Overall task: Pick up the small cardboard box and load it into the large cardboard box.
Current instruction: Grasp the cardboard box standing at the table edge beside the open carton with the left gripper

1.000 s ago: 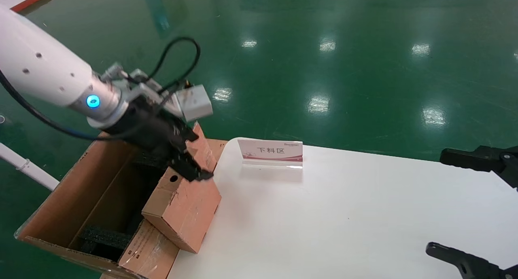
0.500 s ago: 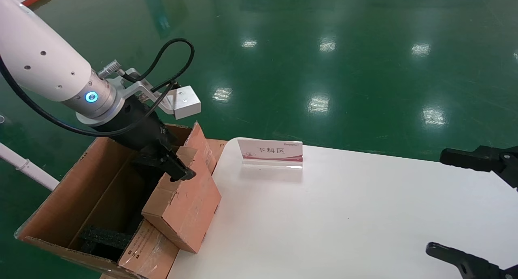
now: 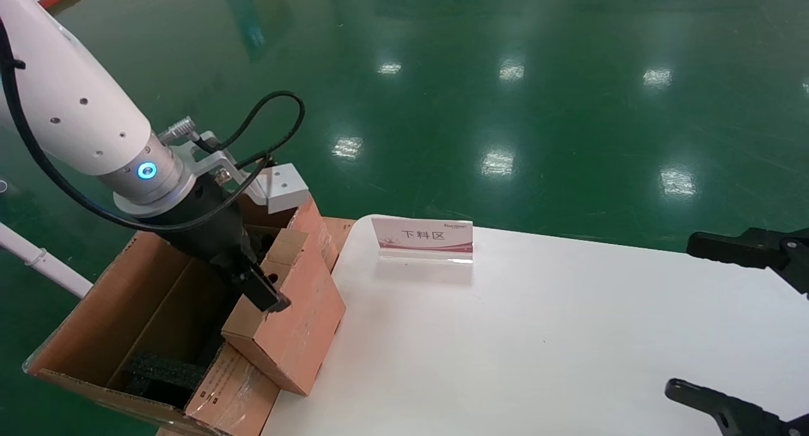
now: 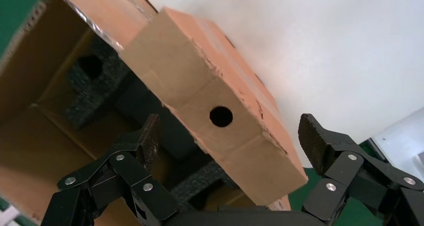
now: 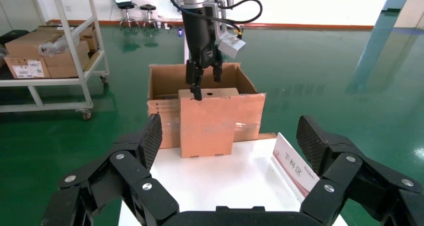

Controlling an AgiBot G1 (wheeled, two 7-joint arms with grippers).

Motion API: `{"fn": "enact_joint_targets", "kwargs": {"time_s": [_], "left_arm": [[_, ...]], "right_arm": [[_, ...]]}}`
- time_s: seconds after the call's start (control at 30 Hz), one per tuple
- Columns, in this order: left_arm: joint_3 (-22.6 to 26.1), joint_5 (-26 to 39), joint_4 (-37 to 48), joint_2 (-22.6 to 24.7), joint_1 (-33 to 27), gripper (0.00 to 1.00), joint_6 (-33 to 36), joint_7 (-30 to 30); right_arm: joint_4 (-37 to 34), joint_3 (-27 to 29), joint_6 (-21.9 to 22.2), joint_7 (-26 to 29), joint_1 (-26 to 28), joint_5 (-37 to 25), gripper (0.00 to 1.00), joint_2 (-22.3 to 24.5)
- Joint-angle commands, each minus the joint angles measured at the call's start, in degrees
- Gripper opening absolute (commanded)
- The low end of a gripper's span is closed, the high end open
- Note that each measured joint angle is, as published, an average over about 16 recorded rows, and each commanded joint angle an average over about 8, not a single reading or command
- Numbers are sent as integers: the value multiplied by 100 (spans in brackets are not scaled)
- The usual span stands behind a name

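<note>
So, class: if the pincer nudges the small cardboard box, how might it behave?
The small cardboard box, standing upright beside the large cardboard box, will probably tip over. Its corrugated walls look stiff. The open left pincer straddles its holed end.

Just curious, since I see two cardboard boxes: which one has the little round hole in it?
The small cardboard box, reddish and standing on the table beside the large cardboard box; its hole faces the open left gripper.

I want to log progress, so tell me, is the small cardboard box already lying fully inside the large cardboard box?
No. The small cardboard box stands upright on the table, outside the large cardboard box.
</note>
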Motion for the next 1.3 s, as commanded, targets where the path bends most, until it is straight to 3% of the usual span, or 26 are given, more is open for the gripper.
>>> {"fn": "enact_joint_targets", "kwargs": {"time_s": [0.03,0.4,1.3], "left_arm": [[129,-75,3,0,-46,100,-21,-34],[456,-192,16,-24,-53,100,-173,-115],[731,-103,90,84,294,100,-463,-207]], "right_arm": [[0,-1,0,0,0,0,100,0],[0,-5,2,-2,1,3,100,2],[-1,-15,7,-7,1,10,100,6]]}}
